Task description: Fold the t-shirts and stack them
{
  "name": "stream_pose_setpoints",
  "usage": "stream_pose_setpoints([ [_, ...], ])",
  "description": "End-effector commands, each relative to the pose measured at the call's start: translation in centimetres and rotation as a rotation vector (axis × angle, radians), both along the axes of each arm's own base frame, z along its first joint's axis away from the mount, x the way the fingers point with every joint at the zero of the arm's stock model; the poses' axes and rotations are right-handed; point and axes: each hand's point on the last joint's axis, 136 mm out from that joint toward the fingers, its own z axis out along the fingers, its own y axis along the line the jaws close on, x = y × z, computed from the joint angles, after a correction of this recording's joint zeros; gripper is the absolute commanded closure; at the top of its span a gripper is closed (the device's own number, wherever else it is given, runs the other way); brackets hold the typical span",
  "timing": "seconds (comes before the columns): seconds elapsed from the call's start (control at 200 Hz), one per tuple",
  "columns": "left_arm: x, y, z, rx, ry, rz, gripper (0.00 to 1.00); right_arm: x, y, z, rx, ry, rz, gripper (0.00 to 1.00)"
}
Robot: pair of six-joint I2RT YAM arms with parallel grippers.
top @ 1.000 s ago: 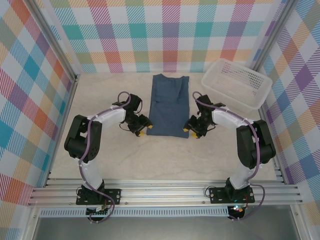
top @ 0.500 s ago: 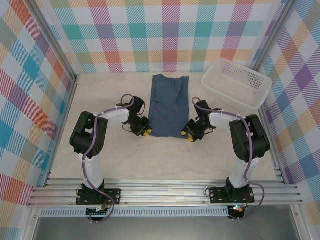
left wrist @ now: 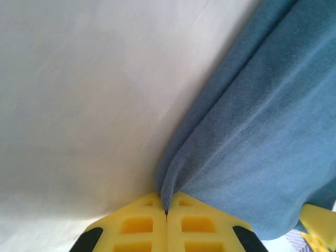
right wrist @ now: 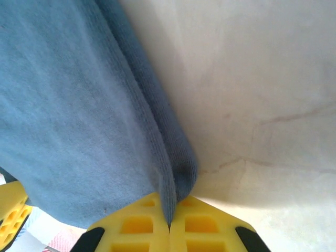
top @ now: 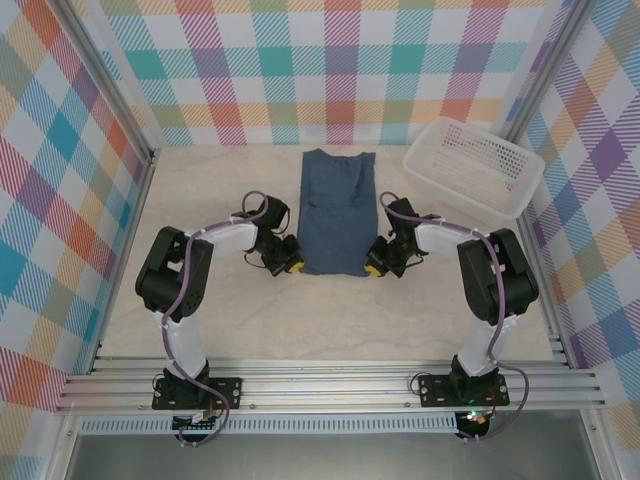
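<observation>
As L pincer point(top: 293, 266), R pincer point(top: 372, 268) clamp, t-shirt point(top: 338, 215) flat.

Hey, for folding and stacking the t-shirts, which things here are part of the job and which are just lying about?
Part of the job: blue t-shirt; left gripper and right gripper, each shut on a near corner of it.
Just lying about: white mesh basket, far right, apart from the shirt.
</observation>
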Motion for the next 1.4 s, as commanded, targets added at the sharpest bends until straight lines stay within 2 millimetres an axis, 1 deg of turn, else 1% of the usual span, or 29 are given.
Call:
stream_pose_setpoints([
  [0.0,-4.2,0.0,1.0,0.014,0.033,-0.056,1.00,-2.6,-0.6,1.0,-0.043,-0.017,0.070,1.00],
  [0.04,-5.7,0.0,1.2,0.020,0.037,-0.079,1.00,-3.8,-0.6,1.1,-0.046,-0.011,0.092,1.00],
  [0.1,-8.6,0.2,1.1,0.039,0.057,-0.122,1.00,-5.9,-0.5,1.3,-0.039,-0.001,0.134,1.00],
  [0.12,-9.6,0.3,1.1,0.045,0.065,-0.135,1.00,-6.8,-0.4,1.4,-0.033,0.003,0.154,1.00],
  [0.15,-10.9,0.4,1.2,0.055,0.068,-0.158,1.00,-7.8,-0.4,1.6,-0.033,0.006,0.171,1.00],
  [0.165,-11.6,0.4,1.2,0.059,0.072,-0.168,1.00,-8.6,-0.4,1.7,-0.035,0.013,0.185,1.00],
  [0.26,-15.6,0.7,2.3,0.068,0.067,-0.217,1.00,-12.5,-0.5,2.9,-0.013,0.029,0.250,1.00],
  [0.32,-17.9,0.7,3.1,0.063,0.054,-0.236,1.00,-14.6,-0.5,4.1,0.004,0.031,0.285,1.00],
  [0.415,-20.6,0.8,4.8,0.019,0.016,-0.233,1.00,-17.0,-0.9,6.4,0.045,0.020,0.312,1.00],
  [0.475,-21.7,0.7,6.0,-0.026,-0.019,-0.216,1.00,-17.7,-1.1,8.1,0.071,-0.003,0.315,1.00],
  [0.53,-22.2,0.9,7.2,-0.068,-0.053,-0.179,1.00,-18.0,-1.3,9.8,0.084,-0.032,0.315,1.00],
  [0.64,-22.2,1.6,9.7,-0.146,-0.127,-0.090,1.00,-18.0,-1.1,12.8,0.114,-0.077,0.330,1.00],
  [0.765,-21.1,2.3,12.6,-0.217,-0.219,0.017,1.00,-16.7,-0.5,15.9,0.127,-0.146,0.335,1.00],
  [0.89,-19.7,2.7,15.6,-0.247,-0.295,0.092,1.00,-15.3,0.1,18.3,0.126,-0.187,0.334,1.00],
  [0.97,-18.6,3.0,17.5,-0.233,-0.348,0.125,1.00,-14.4,0.6,19.3,0.124,-0.194,0.322,1.00],
  [1.035,-17.6,3.1,18.6,-0.210,-0.383,0.151,1.00,-13.5,1.1,19.8,0.123,-0.200,0.317,1.00],
  [1.11,-16.4,3.5,19.0,-0.177,-0.395,0.197,1.00,-12.2,1.6,20.2,0.116,-0.204,0.306,1.00],
  [1.165,-15.5,3.9,18.9,-0.155,-0.389,0.246,1.00,-11.2,1.9,20.2,0.109,-0.198,0.290,1.00],
  [1.285,-12.8,4.6,18.8,-0.134,-0.374,0.349,1.00,-9.0,2.2,19.5,0.096,-0.163,0.257,1.00],
  [1.395,-10.0,3.7,18.7,-0.133,-0.337,0.357,1.00,-6.9,2.7,18.5,0.115,-0.122,0.227,1.00],
])
